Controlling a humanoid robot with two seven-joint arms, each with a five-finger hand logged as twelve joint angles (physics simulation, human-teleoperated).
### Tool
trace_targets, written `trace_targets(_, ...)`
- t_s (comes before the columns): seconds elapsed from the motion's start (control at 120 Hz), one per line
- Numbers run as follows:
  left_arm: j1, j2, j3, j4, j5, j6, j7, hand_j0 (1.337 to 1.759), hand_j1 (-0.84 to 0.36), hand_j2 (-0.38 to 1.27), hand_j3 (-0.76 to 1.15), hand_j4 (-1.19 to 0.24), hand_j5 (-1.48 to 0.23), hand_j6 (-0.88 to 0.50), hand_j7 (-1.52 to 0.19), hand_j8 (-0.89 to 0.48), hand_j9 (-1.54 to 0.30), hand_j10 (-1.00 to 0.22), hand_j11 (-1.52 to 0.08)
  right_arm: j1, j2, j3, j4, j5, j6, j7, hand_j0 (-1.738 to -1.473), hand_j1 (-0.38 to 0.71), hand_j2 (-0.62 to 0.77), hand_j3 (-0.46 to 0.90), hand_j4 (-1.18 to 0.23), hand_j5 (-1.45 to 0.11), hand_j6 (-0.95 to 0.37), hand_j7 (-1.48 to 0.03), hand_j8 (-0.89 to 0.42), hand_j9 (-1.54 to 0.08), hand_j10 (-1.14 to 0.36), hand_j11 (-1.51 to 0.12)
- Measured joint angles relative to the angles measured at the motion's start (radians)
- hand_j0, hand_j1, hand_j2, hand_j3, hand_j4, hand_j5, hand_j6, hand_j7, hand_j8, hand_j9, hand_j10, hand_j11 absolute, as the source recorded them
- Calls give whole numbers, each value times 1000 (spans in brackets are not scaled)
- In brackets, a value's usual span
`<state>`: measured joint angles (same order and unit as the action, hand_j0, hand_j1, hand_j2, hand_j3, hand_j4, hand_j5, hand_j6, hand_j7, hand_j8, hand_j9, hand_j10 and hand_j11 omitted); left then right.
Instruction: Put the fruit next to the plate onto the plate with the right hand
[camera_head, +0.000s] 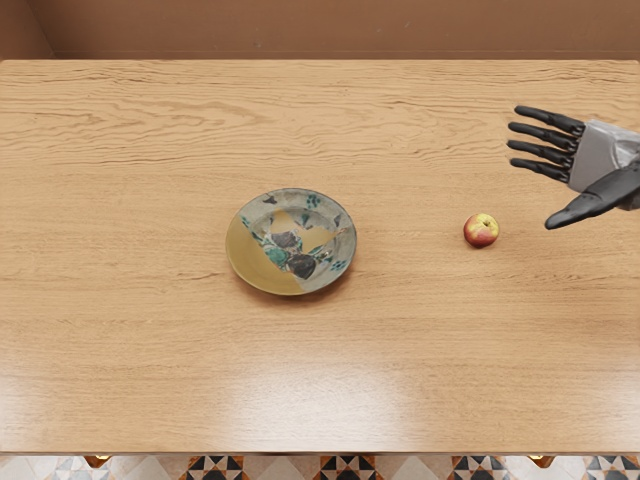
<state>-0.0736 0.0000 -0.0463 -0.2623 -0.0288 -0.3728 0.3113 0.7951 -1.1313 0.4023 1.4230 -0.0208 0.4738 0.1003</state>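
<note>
Right of the plate (252, 268), the apple (481, 230) lies near the right hand's (583, 160) wide-spread, empty fingers (540, 131).

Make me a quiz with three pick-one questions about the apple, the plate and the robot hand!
1. Where is the small red-and-yellow apple compared with the round flower-painted plate?
A) on it
B) right of it, on the wooden table
C) hidden under it

2. How many apples are there?
A) one
B) two
C) three

3. What is the right robot hand doing?
A) squeezing the apple
B) making a fist
C) hovering open, holding nothing

Answers:
1 B, the apple sits on bare wood, apart from the plate.
2 A, only one fruit shows.
3 C, its black fingers are spread, away from the apple.
</note>
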Motion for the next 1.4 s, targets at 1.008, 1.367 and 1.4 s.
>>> trace_targets(1.008,0,0,0,0,0,0,0,1658,349,0,0,0,0,1,0,1,0,0,0,138,-26,32,150,-243,-232,-326,-1658,-324,-3,0,-25,-30,-26,-30,-25,-30,-25,-30)
trace_targets(1.367,0,0,0,0,0,0,0,1658,349,0,0,0,0,1,0,1,0,0,0,300,168,-177,273,-250,-822,-553,-1658,-317,-4,0,-30,-37,-31,-36,-30,-36,-30,-36)
trace_targets(1.4,0,0,0,0,0,0,0,1658,349,0,0,0,0,1,0,1,0,0,0,307,176,-182,277,-249,-850,-592,-1658,-311,-5,0,-35,-43,-36,-43,-35,-43,-35,-43)
